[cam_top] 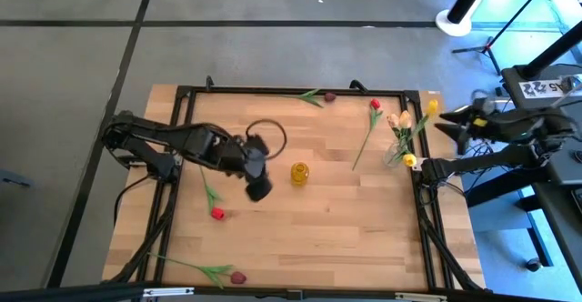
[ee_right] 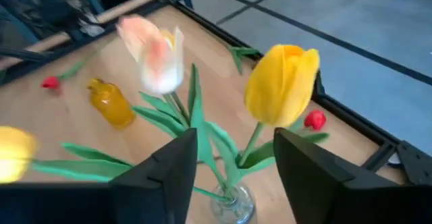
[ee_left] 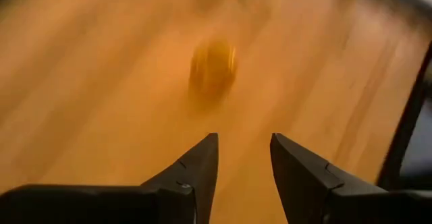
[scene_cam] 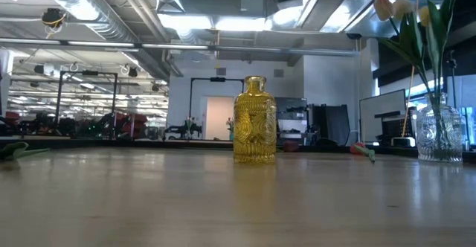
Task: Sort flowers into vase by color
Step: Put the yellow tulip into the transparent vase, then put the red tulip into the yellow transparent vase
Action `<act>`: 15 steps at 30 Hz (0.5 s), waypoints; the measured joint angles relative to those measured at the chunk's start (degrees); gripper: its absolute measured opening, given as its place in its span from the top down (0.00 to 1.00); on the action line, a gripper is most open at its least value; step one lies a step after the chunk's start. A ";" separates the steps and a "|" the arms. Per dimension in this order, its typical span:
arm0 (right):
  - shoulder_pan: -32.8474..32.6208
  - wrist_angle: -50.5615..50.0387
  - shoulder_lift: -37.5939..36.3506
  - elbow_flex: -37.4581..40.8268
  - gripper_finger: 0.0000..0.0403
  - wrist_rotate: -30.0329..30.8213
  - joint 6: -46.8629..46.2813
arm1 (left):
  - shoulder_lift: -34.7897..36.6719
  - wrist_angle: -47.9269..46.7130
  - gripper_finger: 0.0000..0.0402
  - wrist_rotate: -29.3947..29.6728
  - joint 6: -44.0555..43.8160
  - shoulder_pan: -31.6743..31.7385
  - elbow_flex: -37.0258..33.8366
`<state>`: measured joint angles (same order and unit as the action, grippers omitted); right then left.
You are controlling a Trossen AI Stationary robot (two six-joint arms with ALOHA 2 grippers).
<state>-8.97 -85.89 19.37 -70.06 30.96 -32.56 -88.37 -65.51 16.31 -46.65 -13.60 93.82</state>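
High view showed the flowers split up: a few yellow/cream tulips (cam_top: 405, 122) already in the clear glass vase (cam_top: 396, 153) near the table's right edge, a red tulip (cam_top: 373, 107) lying just beside it, a maroon one (cam_top: 329, 95) at the far edge, another red tulip (cam_top: 216, 213) loose on the left half, and a maroon one (cam_top: 237, 277) at the near edge. Amber bottle vase (cam_top: 299, 172) stood mid-table w/ nothing in it. Left gripper (ee_left: 244, 158) hung just left of the bottle, fingers spread, holding nothing. Right gripper (ee_right: 235, 158) hovered to the right of the glass vase, also spread and empty, stems ahead of its fingers. Risk, prob.: right arm snagging those stems and tipping the vase; left arm knocking the bottle.
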 joint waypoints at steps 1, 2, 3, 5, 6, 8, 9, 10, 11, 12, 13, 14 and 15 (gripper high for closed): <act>0.00 -0.26 -0.02 -1.40 0.50 -0.32 0.88 | -0.24 -3.46 0.68 -2.51 -0.78 -0.32 0.00; 0.00 -0.21 -0.02 -3.08 0.49 -0.64 1.88 | -0.45 -6.92 0.68 -4.72 -1.56 -0.61 0.00; 0.00 -0.13 0.03 -4.64 0.47 -0.74 3.23 | -0.56 -10.13 0.68 -6.88 -2.62 -0.83 0.00; 0.00 -0.10 0.57 -7.93 0.45 -1.61 5.03 | -0.79 -15.97 0.69 -10.91 -3.92 -0.59 0.00; 0.00 -0.02 1.00 -9.44 0.44 -2.27 6.02 | -0.84 -18.50 0.69 -12.74 -4.03 -0.37 0.00; 0.00 -0.01 2.44 -12.27 0.41 -3.35 8.00 | -1.52 -22.39 0.69 -15.18 -2.42 -0.20 -0.10; 0.00 0.01 3.15 -13.55 0.40 -3.50 8.80 | -1.69 -23.36 0.69 -16.08 -0.86 0.19 -0.64; 0.00 -0.03 3.91 -14.74 0.39 -3.42 8.97 | -1.71 -24.20 0.68 -17.54 1.14 0.62 -1.80; 0.00 0.05 4.78 -15.83 0.38 -3.07 9.03 | -1.67 -24.43 0.68 -19.36 3.50 1.15 -3.56; 0.00 0.03 5.65 -16.73 0.36 -2.59 9.05 | -1.65 -24.43 0.67 -20.84 5.95 1.79 -5.60; 0.00 -0.01 6.58 -17.43 0.35 -2.03 9.20 | -1.67 -24.20 0.65 -21.56 9.17 2.23 -7.94; 0.00 0.04 7.55 -18.06 0.34 -1.59 9.60 | -1.69 -23.96 0.64 -22.11 13.42 2.60 -10.73; 0.00 0.03 8.55 -18.66 0.34 -0.84 9.94 | -1.69 -23.20 0.63 -22.59 18.08 2.70 -13.93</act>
<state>-8.97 -85.86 27.92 -88.72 30.13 -22.62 -90.06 -88.71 -6.27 -28.56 -10.90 79.89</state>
